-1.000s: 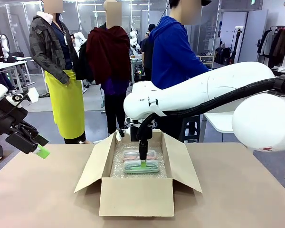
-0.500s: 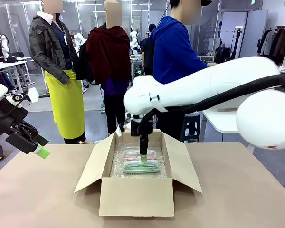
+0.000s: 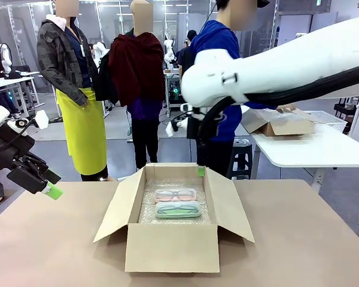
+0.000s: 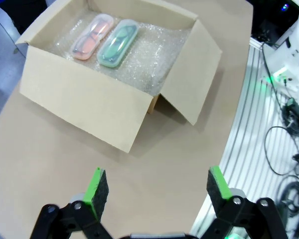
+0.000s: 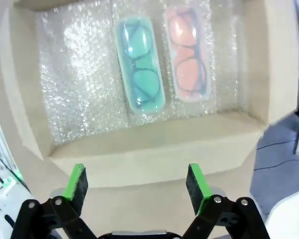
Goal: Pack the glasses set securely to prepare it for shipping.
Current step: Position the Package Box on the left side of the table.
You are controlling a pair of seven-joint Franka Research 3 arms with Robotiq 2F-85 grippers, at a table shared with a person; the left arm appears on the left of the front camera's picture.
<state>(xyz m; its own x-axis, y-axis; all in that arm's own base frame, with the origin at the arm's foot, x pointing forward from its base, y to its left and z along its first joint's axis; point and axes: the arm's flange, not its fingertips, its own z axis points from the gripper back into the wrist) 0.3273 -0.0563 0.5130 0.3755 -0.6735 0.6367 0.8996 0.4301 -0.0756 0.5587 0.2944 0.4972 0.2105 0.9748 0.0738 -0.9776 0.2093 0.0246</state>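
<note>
An open cardboard box [image 3: 172, 248] sits in the middle of a tan surface [image 3: 299, 239]. Its flaps are spread outward and its floor is lined with bubble wrap [image 5: 79, 74]. Two glasses cases lie flat on the wrap, just beside each other with their long sides parallel. The pink case [image 3: 175, 195] is toward the far wall and the mint green case [image 3: 178, 208] is nearer the robot. Spectacles show through both clear lids. The right gripper [image 5: 135, 180] hangs above one wall of the box, looking down into it, with its fingers spread wide and holding nothing. The left gripper [image 4: 157, 186] hovers off the box's left side over bare surface, its fingers also wide apart and empty. A person in a blue top [image 3: 218, 39] stands at the far side.
</note>
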